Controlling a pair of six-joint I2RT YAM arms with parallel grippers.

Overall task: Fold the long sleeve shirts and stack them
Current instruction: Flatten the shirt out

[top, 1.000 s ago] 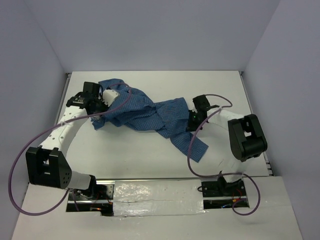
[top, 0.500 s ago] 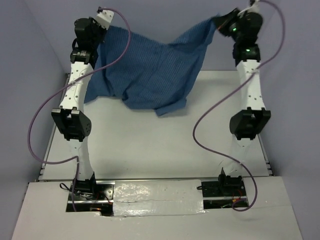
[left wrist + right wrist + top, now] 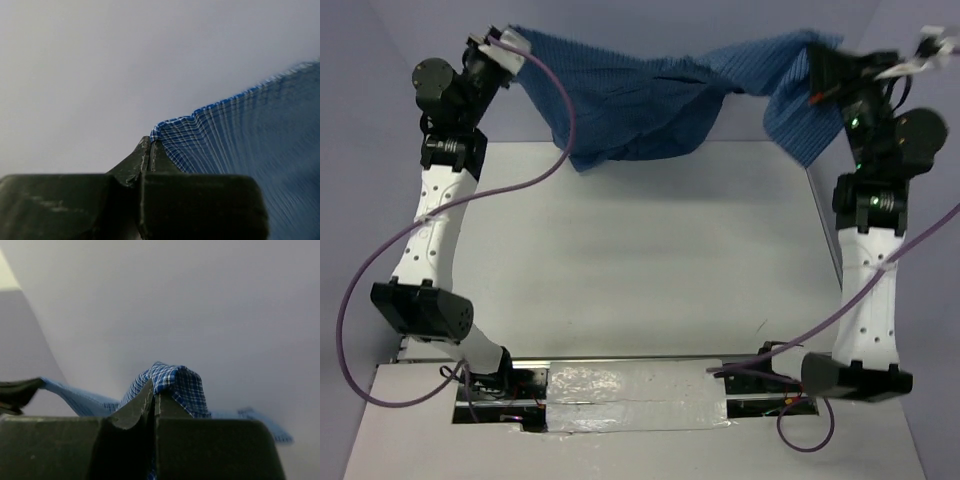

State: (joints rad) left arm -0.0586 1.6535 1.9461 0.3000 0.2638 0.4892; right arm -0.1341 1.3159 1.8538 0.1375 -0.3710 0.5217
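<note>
Left pincer [image 3: 510,40] sits high at about 11 o'clock in the overhead view, jaws pinched flat on an edge of the blue checked shirt [image 3: 640,100]. My wrist view shows a fabric corner nipped right at the tips. Right pincer [image 3: 817,70] is up at about 1 o'clock, likewise closed on a bunched fold of the same cloth.

Between the 2 grips the shirt hangs in the air across 12 o'clock, above the far edge of the desk [image 3: 650,260]. It sags in the middle, and a loose flap drops at about 2 o'clock. None of it appears to touch the desk.

I judge this to be the spreading step: the garment is lifted and stretched so it can be laid flat, and no fold is made yet. I cannot tell which parts I hold, whether shoulders, hem or sleeve, and the cloth looks twisted.

Next I need to bring both pincers down and toward 6 o'clock together, with even tension, so the body lands flat and the sleeves don't tuck under. Such thin pinches could slip.
</note>
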